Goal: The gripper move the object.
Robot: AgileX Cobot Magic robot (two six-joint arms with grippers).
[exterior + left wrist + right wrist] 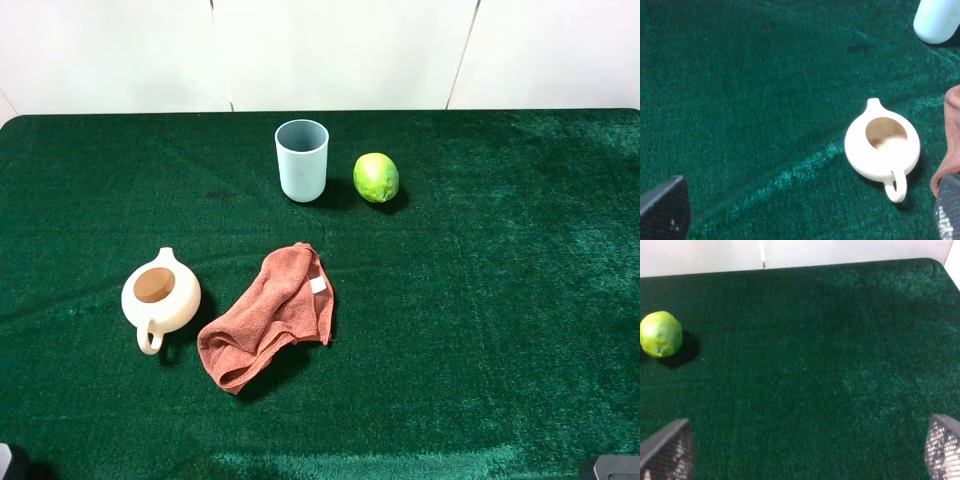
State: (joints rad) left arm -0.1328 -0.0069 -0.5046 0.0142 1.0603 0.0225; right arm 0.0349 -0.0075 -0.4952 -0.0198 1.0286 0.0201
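On the green cloth lie a cream teapot without a lid (pixel 160 295), a crumpled rust-red towel (pixel 272 315), a light-blue cup (pixel 302 160) standing upright, and a green lime (pixel 376 177) right of the cup. My left gripper (pixel 807 215) is open and empty, well short of the teapot (pixel 882 145). The towel's edge (pixel 951 135) and the cup (pixel 938 20) also show in the left wrist view. My right gripper (pixel 805 452) is open and empty, with the lime (pixel 660 334) far ahead of it to one side. Both grippers sit at the table's front corners.
A green cloth (pixel 500 300) covers the whole table. A white wall (pixel 340 50) stands behind the far edge. Only dark bits of the arms show at the front left corner (pixel 8 462) and front right corner (pixel 612 467).
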